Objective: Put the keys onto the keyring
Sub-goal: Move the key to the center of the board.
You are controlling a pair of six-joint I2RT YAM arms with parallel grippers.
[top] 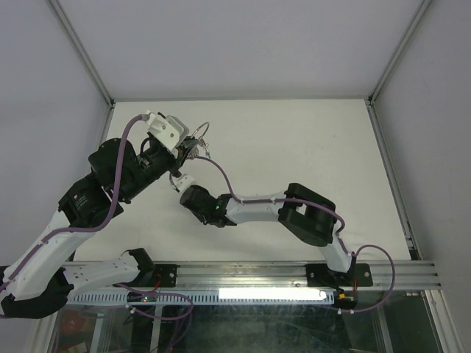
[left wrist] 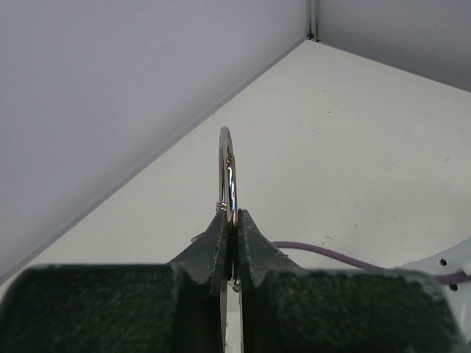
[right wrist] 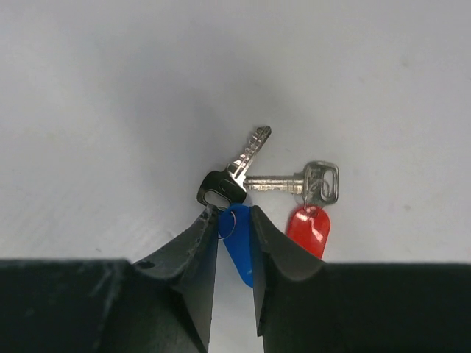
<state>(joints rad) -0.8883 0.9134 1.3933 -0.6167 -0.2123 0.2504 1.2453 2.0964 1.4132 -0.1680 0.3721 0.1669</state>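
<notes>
My left gripper (left wrist: 233,215) is shut on the thin silver keyring (left wrist: 228,169), which stands edge-on above its fingertips; small metal pieces hang at the ring's base. In the top view this gripper (top: 189,147) holds the ring (top: 202,134) above the table at the back left. My right gripper (right wrist: 234,209) is down at the table just in front of it (top: 179,179), its jaws narrowed onto the blue tag (right wrist: 237,246) of a dark-headed key (right wrist: 222,189). A silver key (right wrist: 294,182) with a red tag (right wrist: 309,229) lies beside it. No green key shows.
The white table (top: 309,147) is bounded by grey walls at left, back and right. A purple cable (left wrist: 324,254) runs along the right arm near the ring. The back wall stands close to the left gripper.
</notes>
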